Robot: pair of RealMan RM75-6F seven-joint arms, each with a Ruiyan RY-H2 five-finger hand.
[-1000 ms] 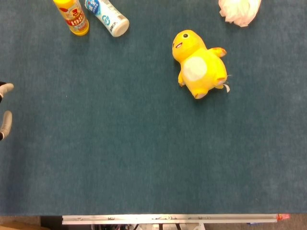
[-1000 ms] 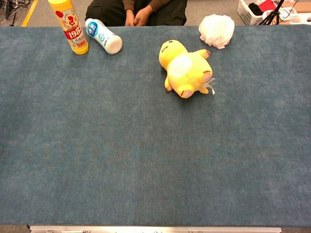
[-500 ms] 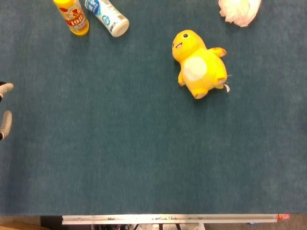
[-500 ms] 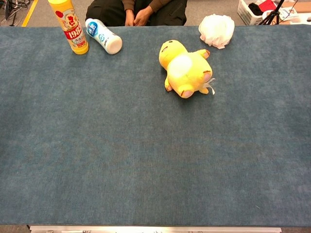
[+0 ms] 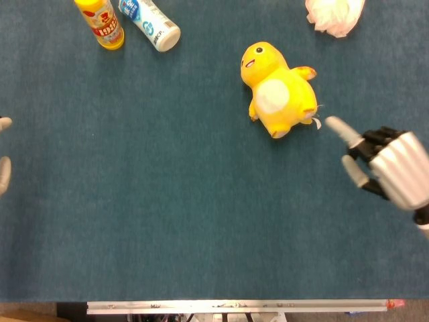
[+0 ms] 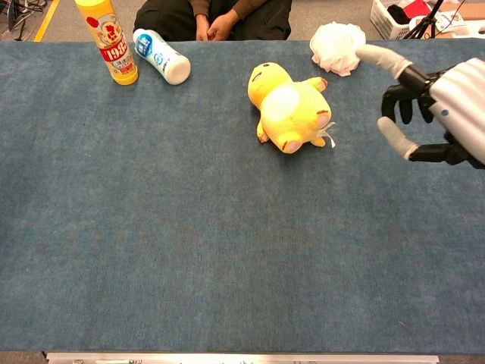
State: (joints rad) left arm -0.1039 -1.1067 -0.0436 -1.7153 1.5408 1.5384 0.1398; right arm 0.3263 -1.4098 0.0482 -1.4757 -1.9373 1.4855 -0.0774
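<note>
The right hand (image 5: 389,168) has its fingers (image 5: 338,127) spread and grasps nothing — it hovers just beside the yellow plush duck toy (image 5: 277,90), which lies on its back on the blue felt-covered table (image 5: 188,221), belly up and free on every side. Of the left hand (image 5: 4,154) only two pale fingertips show at the frame's edge, so I cannot tell its grip. Beyond lie a yellow bottle (image 5: 100,23), a white tube-shaped bottle (image 5: 151,23) and a white mesh puff (image 5: 334,15) — partly cut off.

Left hand (image 5: 4,157) mostly cut off by the head view's edge, only fingertips showing
</note>
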